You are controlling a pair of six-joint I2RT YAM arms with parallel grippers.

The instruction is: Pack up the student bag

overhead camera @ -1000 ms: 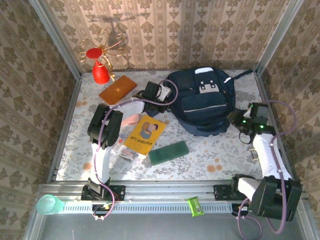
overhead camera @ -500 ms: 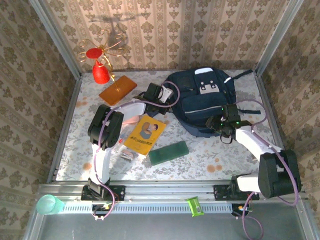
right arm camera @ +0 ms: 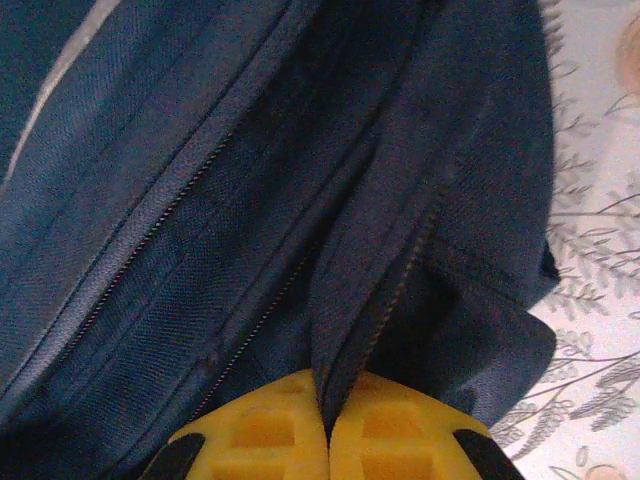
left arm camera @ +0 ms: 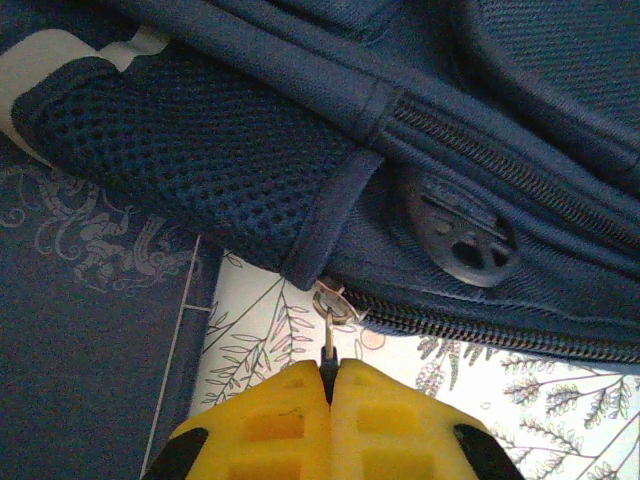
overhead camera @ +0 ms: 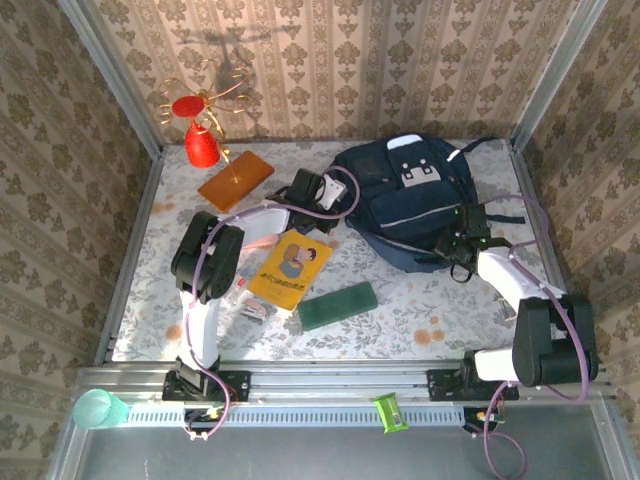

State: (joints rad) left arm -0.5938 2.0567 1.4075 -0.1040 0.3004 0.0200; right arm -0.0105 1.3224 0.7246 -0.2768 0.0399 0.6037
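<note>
Jaws, left: closed tight on the small metal zipper pull [left arm camera: 328,335] at the end of a zip, just beside the mesh side pocket [left arm camera: 200,170].
Jaws, right: pressed together on a fold of fabric at the bag's near right edge.
Student bag [overhead camera: 405,200]: lying flat at the back right of the counter [overhead camera: 430,315], front pockets up, between the two arms.
Done: we judge both holds set, one to draw the zip and one to steady the cloth.
Zip: teeth parted along the stretch we can see; it is already open there.
Left to do: yellow booklet [overhead camera: 290,268], green case [overhead camera: 338,305], orange notebook [overhead camera: 235,180] and pink item [overhead camera: 262,238] all lie outside the bag on the counter.
Stage: early, we judge; opening comes first, then loading, then closing.
</note>
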